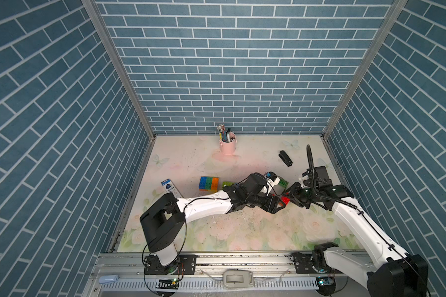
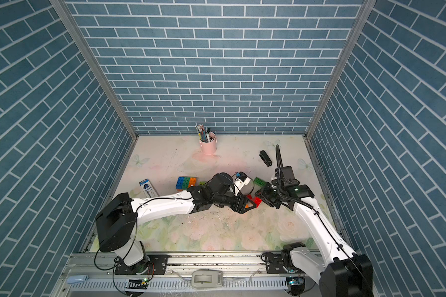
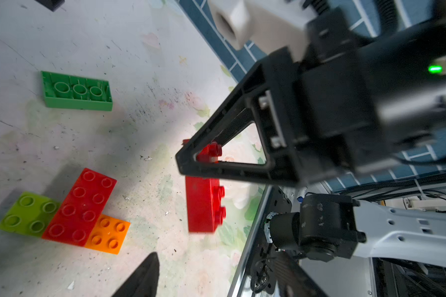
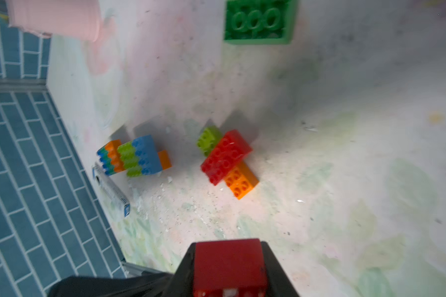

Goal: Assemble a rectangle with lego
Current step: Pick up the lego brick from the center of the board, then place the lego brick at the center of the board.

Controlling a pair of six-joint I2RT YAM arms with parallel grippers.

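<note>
The right gripper (image 3: 198,167) pinched a red brick (image 3: 204,205) studs sideways, apparently off the mat (image 3: 144,77). The left gripper (image 1: 280,204) stood spread and empty just beside it. The step looked like handing this brick from left to right. Next it would need carrying to the lime-red-orange cluster (image 3: 70,210), turning studs-up and squaring before pressing down.

Right claw (image 4: 228,254) clamped on a red brick (image 4: 229,270), with a black finger (image 4: 182,280) on each side. Worktop (image 4: 345,154) is floral and scuffed. Left of the claw, a second red brick (image 4: 225,156) is stacked across a lime brick (image 4: 207,138) and an orange brick (image 4: 242,183). Further left is a striped blue-lime-orange-green block (image 4: 137,156), near a blue-and-white box (image 4: 111,191) by the tiled wall (image 4: 23,167). Farther off are a green brick (image 4: 259,20), hollow side up, and a pink cup (image 4: 54,18). Picture blurred.
</note>
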